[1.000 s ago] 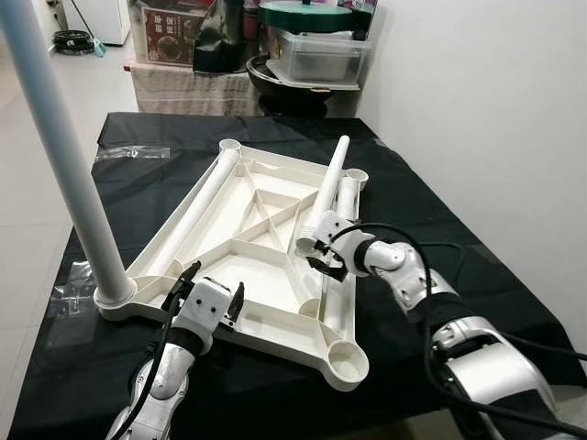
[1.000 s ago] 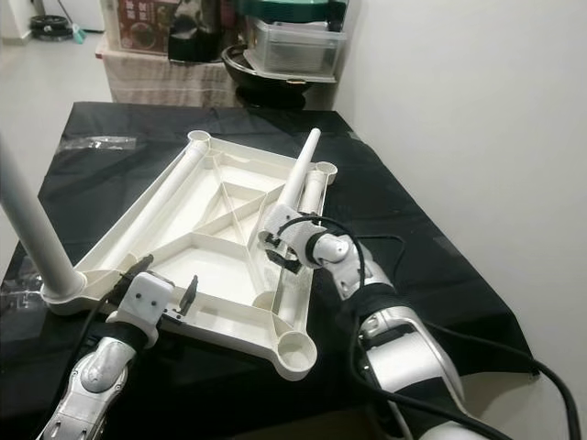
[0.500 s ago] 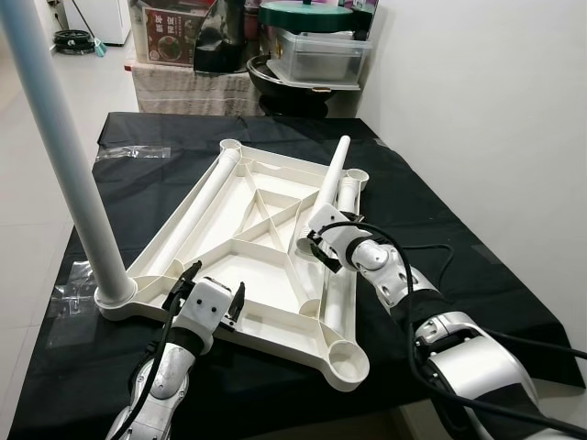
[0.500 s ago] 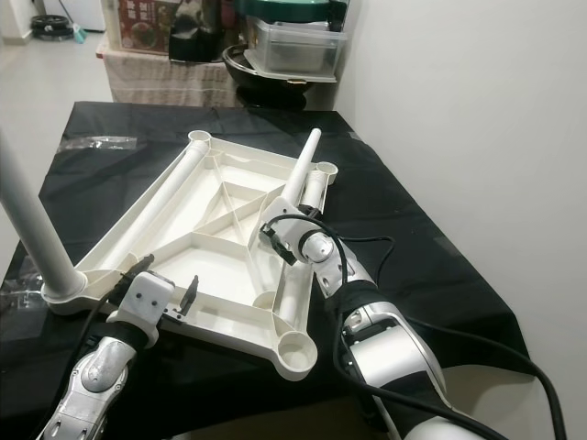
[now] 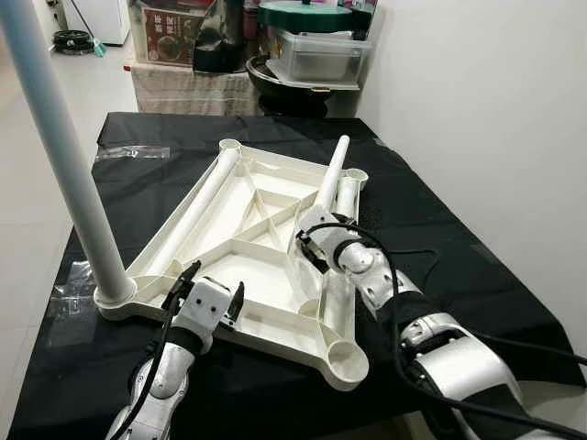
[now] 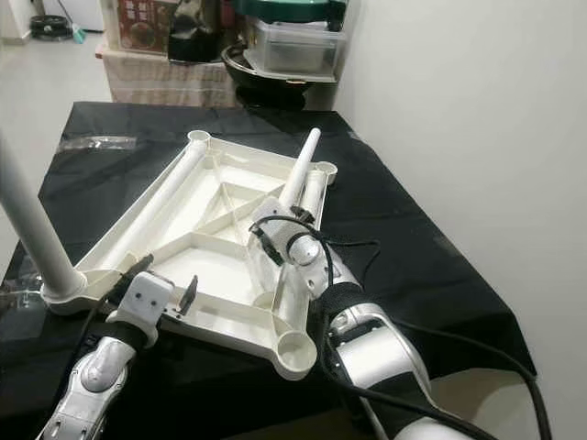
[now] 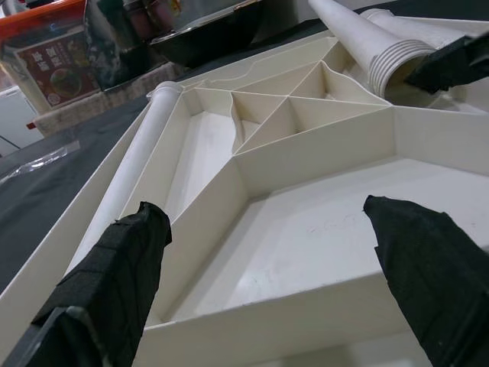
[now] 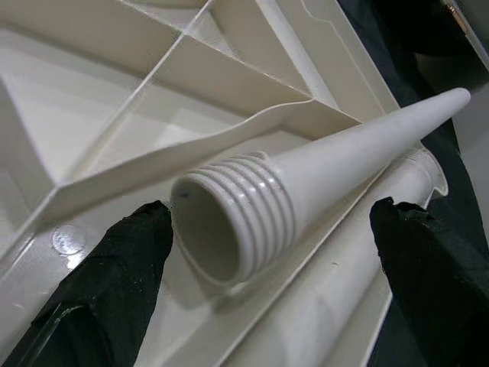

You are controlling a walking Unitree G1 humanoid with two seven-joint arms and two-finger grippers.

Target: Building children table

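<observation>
A black cloth covers a table that runs from the lower edge of the head view up to about a quarter below its top, with a pale wall on the right and tiled floor on the left. Behind the table, at the top of the frame, stand a lidded clear storage box and a printed carton. A strip of clear tape lies on the cloth at the upper left.

The white tabletop lies upside down in the middle of the cloth, ribs up. One fitted leg rises from its left corner and is cut off by the frame's top. Another leg lies along its left rim. Bare cloth lies to the right of the tabletop and at the far end.

The right gripper sits at the centre of the frame, fingers spread either side of the threaded end of a loose leg; whether they touch it cannot be made out. That tapered leg slants up toward the far right corner socket.

The left gripper hovers at the lower left over the tabletop's near rim, fingers spread and empty.
</observation>
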